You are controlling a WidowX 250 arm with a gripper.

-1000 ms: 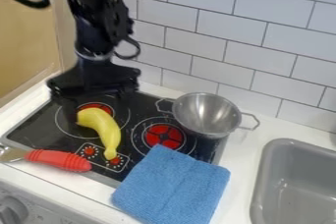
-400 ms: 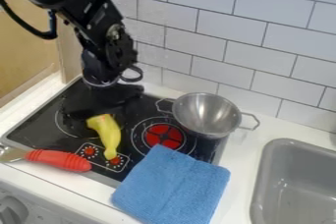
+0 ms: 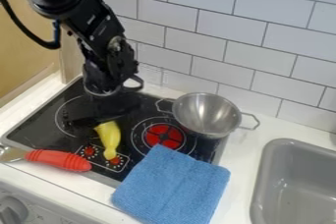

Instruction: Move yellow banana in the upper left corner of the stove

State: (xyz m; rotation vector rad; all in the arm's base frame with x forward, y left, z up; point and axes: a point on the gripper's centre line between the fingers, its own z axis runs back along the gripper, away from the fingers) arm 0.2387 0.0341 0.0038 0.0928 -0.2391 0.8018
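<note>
A blue cloth [image 3: 172,183] drapes over the edge of the black stove [image 3: 36,126], between a red-handled utensil [image 3: 59,160] and a gray sink [image 3: 289,188]. A 2-handled metal bowl [image 3: 205,115] sits at the back right. The black gripper [image 3: 101,115] hides the upper end of the yellow banana [image 3: 109,139], whose lower end lies over the dial panel [image 3: 88,151]; whether it is open or closed on the fruit cannot be told.

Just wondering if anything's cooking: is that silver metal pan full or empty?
Empty: looking down into the metal pan, I see only its bare inside.
</note>
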